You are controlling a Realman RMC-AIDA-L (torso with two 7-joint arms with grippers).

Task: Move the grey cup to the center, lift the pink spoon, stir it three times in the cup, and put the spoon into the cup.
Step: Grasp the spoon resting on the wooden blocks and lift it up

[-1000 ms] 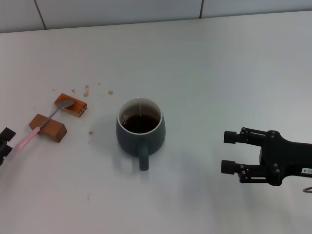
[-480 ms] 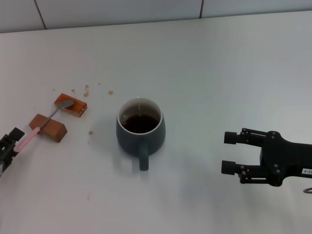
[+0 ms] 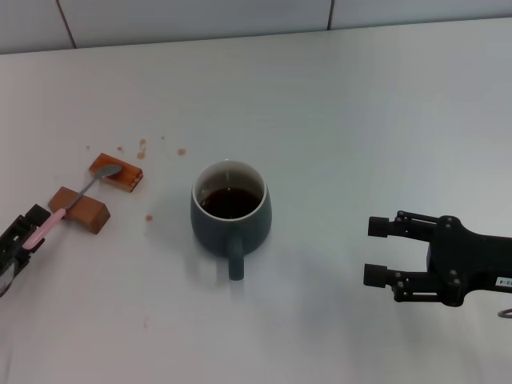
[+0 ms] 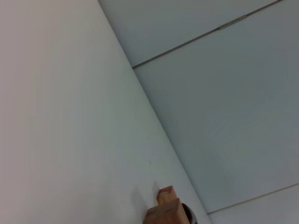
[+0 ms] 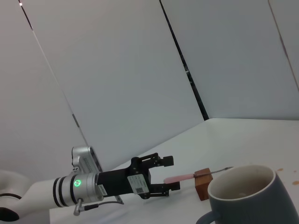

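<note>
Grey cup [image 3: 230,208] stood near the middle of the counter [image 3: 360,120], handle toward the robot, dark liquid inside — first step judged done. Pink spoon [image 3: 70,202] lay untouched across two brown blocks [image 3: 80,208], bowl resting on the farther block [image 3: 117,172], handle end reaching off the nearer one. Lifting, three stirs and placing in the cup judged still to come.

Left end effector [image 3: 26,232] seen at the counter's left edge, jaws parted on either side of the pink handle tip and, per the right wrist view [image 5: 164,173], not yet closed on it. Right end effector [image 3: 376,250] hung open and idle, well apart from the cup on its left.

Compared with a second earlier: left end effector advanced from the frame edge up to the handle tip — spoon, cup, blocks and right end effector unchanged in place.
</note>
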